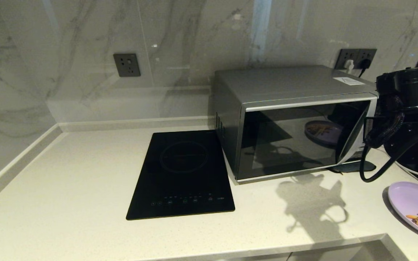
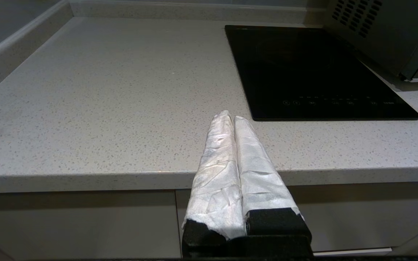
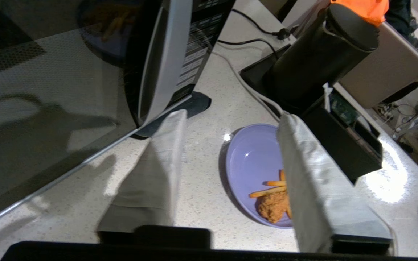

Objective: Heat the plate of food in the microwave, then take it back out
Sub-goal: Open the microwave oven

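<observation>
Head view shows the plate of food [image 1: 410,203] sitting on the worktop [image 1: 85,174] at the near right corner, in front of and to the right of the microwave [image 1: 289,119], whose door is closed; the plate seen in the dark glass is only a reflection. The right hand [image 3: 227,174] hovers above the worktop with its wrapped fingers [image 3: 151,174] spread wide and gripping nothing, the plate showing between them and the curved handle [image 3: 162,61] just beyond. The left hand [image 2: 232,119] is parked at the near edge of the worktop, fingers pressed together and empty, with the black hob [image 1: 183,174] farther off to its right.

Judging by this, the door comes first: the right hand should reach past the plate to the handle, close squarely across it, and pull along the door's swing, keeping clear of the plate below so nothing is knocked off the edge.
</observation>
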